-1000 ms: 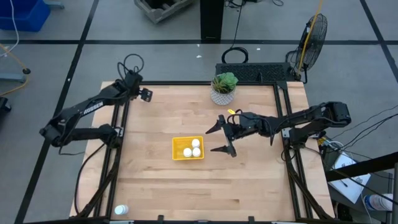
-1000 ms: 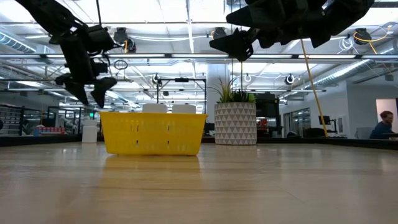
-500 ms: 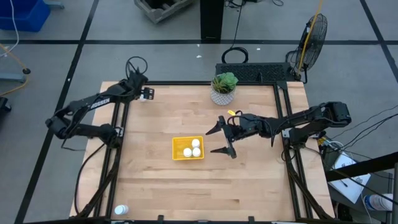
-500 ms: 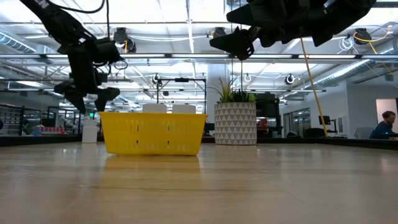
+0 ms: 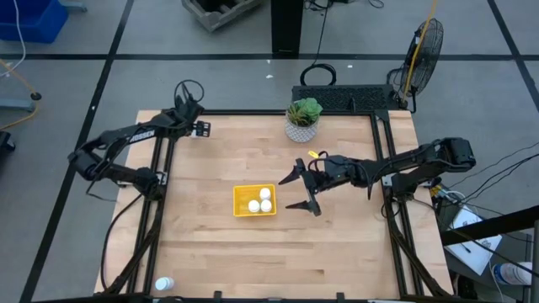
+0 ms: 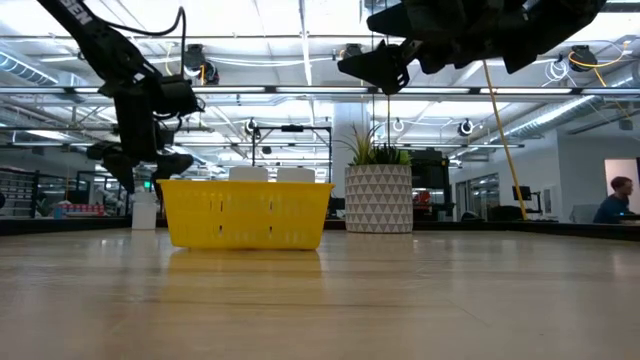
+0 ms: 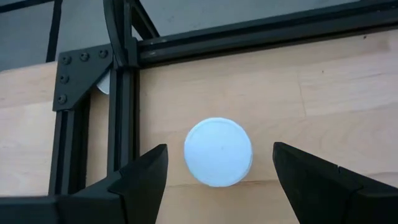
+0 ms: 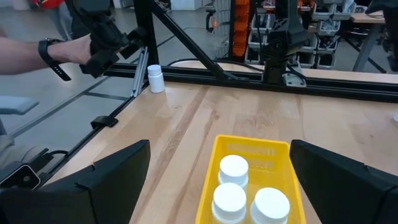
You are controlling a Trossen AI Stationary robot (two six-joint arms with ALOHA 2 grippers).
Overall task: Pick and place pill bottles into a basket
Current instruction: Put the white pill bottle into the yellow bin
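The yellow basket [image 5: 242, 202] sits mid-table with three white pill bottles [image 5: 260, 200] standing in it; they also show in the right wrist view [image 8: 234, 169]. Another pill bottle [image 7: 217, 152] stands at the table's far left corner, also seen in the low view [image 6: 145, 210]. My left gripper [image 7: 217, 171] is open just above it, one finger on either side, touching nothing. My right gripper [image 5: 300, 187] is open and empty, raised just right of the basket. One more bottle [image 5: 164, 284] stands at the near left corner.
A white pot with a green plant [image 5: 301, 122] stands at the far edge. The black frame rail [image 7: 124, 124] runs close beside the corner bottle. A person's forearm with a wristwatch [image 8: 43, 53] shows beyond the table's near side.
My left gripper has come down over the pill bottle at the far left corner, staying open. My right gripper and the basket have kept still.
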